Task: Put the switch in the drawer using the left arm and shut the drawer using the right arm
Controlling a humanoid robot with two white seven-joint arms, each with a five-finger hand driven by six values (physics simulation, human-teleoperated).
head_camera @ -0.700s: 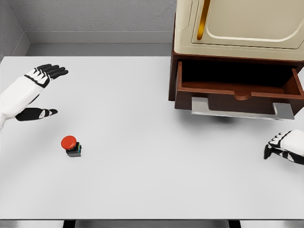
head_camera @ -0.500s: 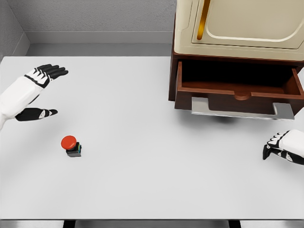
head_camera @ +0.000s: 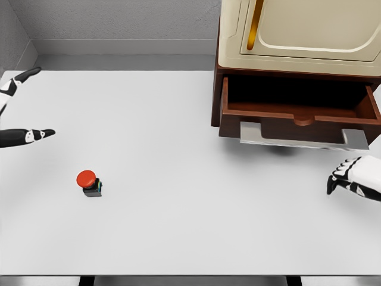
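Observation:
The switch (head_camera: 89,181), a red round button on a small black base, stands on the white table (head_camera: 178,208) at the left. My left hand (head_camera: 18,107) is at the left edge, above and left of the switch, fingers spread wide and holding nothing; most of the hand is cut off by the frame. The brown drawer (head_camera: 300,113) stands pulled out under a cream cabinet (head_camera: 297,36) at the upper right, with a grey handle (head_camera: 303,140) in front. My right hand (head_camera: 351,179) rests at the right edge, below the drawer front, fingers loosely curled and holding nothing.
A grey wall runs behind the table. The table's front edge lies along the bottom of the view.
My left hand has pulled back to the left, now mostly out of frame with fingers spread wider. My right hand has crept slightly up toward the drawer. The switch has not moved.

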